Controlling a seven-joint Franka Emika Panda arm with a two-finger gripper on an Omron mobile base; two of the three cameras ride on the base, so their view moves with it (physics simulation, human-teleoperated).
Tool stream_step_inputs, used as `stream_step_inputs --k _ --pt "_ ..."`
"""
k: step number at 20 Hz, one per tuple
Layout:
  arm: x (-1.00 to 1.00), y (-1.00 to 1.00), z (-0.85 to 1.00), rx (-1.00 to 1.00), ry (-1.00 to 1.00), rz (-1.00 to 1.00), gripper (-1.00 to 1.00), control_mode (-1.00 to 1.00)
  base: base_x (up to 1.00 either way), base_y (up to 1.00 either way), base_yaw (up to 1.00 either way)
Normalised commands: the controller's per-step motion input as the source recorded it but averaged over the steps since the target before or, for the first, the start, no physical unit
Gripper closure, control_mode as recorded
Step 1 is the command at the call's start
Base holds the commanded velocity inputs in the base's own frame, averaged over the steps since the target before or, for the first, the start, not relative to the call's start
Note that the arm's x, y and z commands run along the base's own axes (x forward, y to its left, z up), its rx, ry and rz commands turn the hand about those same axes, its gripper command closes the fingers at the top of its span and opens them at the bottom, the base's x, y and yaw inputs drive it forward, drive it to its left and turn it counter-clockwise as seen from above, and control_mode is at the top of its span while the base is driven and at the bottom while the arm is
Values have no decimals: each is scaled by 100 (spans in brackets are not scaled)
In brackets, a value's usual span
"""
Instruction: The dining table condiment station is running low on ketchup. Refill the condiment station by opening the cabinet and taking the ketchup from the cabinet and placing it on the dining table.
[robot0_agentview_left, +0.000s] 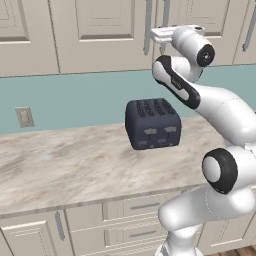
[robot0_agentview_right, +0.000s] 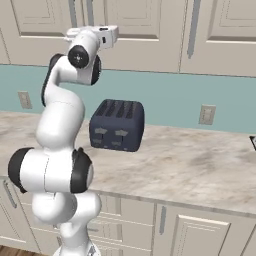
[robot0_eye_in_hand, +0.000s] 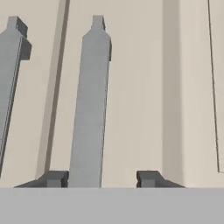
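- Our gripper (robot0_eye_in_hand: 101, 179) is at the closed cabinet (robot0_agentview_left: 100, 30); the jaws stand partly closed around its grey bar handle (robot0_eye_in_hand: 92, 100), gap remaining.
- We close fully, then pull straight outward.

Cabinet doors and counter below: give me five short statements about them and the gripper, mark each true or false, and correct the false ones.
1. The cabinet doors are shut. True.
2. A dark blue toaster stands on the counter. True.
3. The gripper holds the ketchup. False: in the hand view its fingertips flank a grey bar handle, nothing else.
4. The toaster lies tipped on its side. False: it stands upright, slots up.
5. The arm reaches down to the drawers. False: it reaches up to the cabinet.
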Motion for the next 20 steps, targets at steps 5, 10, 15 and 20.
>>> stream_step_inputs --k 5,10,15,20 --pt "0 54 -22 -17 12 0 100 -100 0 0 0" --pt "0 39 -27 -6 8 0 100 -100 0 0 0" --pt "-7 2 -17 0 7 0 100 -100 0 0 0" --pt "-96 -2 -19 0 -2 0 100 -100 0 0 0"
